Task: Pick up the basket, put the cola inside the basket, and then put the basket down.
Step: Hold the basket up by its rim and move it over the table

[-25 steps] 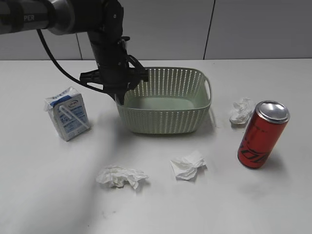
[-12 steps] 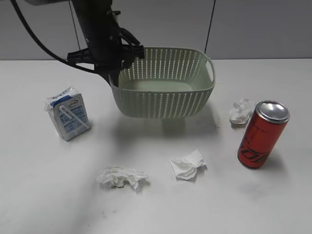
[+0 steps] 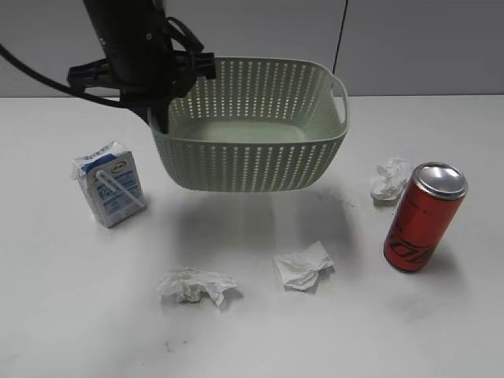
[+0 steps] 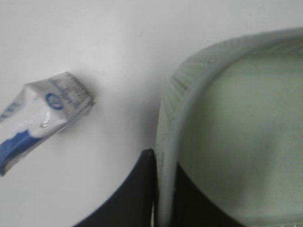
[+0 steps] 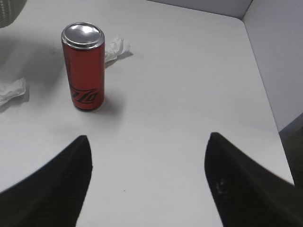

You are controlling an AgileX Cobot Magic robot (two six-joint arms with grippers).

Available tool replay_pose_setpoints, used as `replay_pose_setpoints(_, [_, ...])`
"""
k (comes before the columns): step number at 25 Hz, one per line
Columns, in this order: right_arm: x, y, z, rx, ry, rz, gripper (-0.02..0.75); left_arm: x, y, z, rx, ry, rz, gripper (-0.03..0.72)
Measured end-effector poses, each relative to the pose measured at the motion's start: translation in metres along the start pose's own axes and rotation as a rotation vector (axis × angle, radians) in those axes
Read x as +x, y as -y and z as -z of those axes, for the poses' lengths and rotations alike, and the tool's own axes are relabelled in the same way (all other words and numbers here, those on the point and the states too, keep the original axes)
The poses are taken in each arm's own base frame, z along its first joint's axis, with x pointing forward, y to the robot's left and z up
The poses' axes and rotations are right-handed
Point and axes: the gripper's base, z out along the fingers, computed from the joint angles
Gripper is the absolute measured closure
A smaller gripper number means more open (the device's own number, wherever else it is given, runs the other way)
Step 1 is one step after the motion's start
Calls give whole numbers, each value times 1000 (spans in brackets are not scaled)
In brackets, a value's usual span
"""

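basket (image 3: pixel 252 126) held clear of table, left gripper (image 4: pixel 158 189) clamped on its left wall only – one-sided hold, may tilt or slip | cola can (image 3: pixel 424 218) upright right of basket, could topple if nudged | right gripper (image 5: pixel 147 179) spread wide, empty, well clear of can

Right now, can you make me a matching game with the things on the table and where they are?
Things:
1. basket
2. cola
3. carton
4. left gripper

Places or states:
A. standing upright at the right of the table
B. clamped on a rim
C. lifted in the air, empty
D. on the table at the left

Pairs: 1-C, 2-A, 3-D, 4-B
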Motion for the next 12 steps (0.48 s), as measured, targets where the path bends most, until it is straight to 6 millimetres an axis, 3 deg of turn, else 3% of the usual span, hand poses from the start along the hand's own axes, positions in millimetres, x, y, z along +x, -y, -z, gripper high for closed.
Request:
replay_pose_setpoints(5, [0, 0, 0, 0, 0, 0, 175, 39, -23, 6, -70, -39, 40, 684])
replay_pose_setpoints(12, [-1, 0, -2, -5, -13, -2, 176, 92, -15, -13, -35, -55, -45, 684])
